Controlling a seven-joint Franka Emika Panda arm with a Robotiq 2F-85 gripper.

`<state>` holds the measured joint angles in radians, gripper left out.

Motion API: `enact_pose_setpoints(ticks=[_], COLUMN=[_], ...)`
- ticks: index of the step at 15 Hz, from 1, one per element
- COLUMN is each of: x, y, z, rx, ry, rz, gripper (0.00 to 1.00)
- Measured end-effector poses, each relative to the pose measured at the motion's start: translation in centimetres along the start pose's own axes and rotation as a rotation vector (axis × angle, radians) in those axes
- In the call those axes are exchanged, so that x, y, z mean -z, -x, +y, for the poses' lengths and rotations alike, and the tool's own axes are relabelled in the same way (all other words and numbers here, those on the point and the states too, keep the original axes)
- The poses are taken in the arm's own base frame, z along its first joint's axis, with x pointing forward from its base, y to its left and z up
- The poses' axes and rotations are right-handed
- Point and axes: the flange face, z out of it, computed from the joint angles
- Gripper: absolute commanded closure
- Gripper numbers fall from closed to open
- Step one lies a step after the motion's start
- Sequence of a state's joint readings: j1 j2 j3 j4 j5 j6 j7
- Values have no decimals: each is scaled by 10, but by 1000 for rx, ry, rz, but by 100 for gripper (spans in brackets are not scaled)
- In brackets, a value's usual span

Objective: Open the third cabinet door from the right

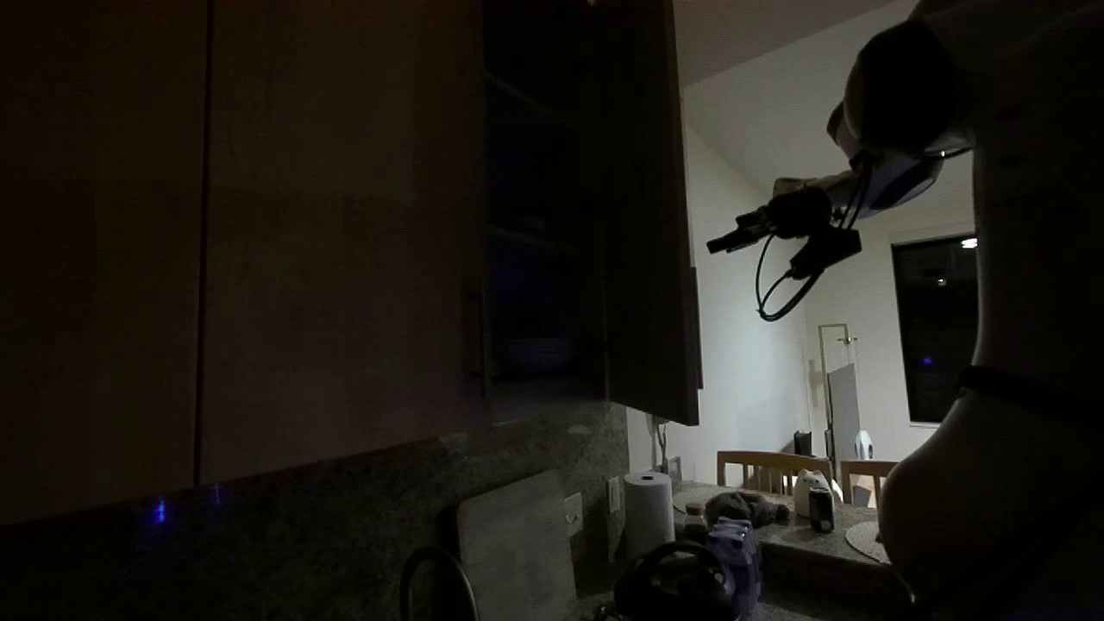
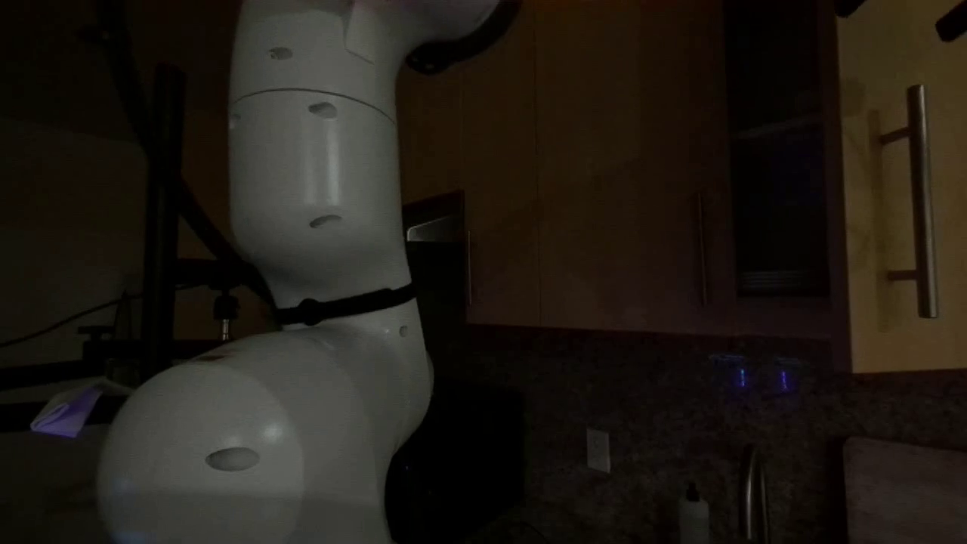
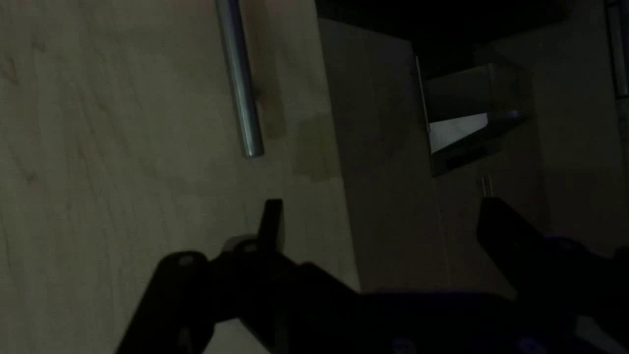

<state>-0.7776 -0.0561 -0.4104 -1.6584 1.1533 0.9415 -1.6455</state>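
- Swung out: the task's door (image 2: 869, 332) stands open, baring a shelf (image 2: 778, 127); the job looks mostly done.
- Wide and empty, the pincer (image 3: 381, 200) hangs above the handle (image 2: 922, 200), astride the door's edge in the wrist view, likely for a push (our reading).
- A looping cable (image 1: 769, 318) could snag the handle; the paper roll (image 1: 649, 513) stands lower, well apart.
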Motion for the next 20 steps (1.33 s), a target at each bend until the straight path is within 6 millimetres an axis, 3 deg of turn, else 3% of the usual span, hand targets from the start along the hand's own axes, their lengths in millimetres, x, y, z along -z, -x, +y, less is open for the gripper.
enact_pose_setpoints(ticks=[6, 10, 14, 20], x=[8, -7, -49, -117], y=[-57, -84, -80, -39], z=[-85, -135, -140, -119], rx=[-64, -180, -298, -531], ry=[300, 421, 497, 552], rz=[-82, -240, -443, -730], gripper=[0, 0, 0, 0])
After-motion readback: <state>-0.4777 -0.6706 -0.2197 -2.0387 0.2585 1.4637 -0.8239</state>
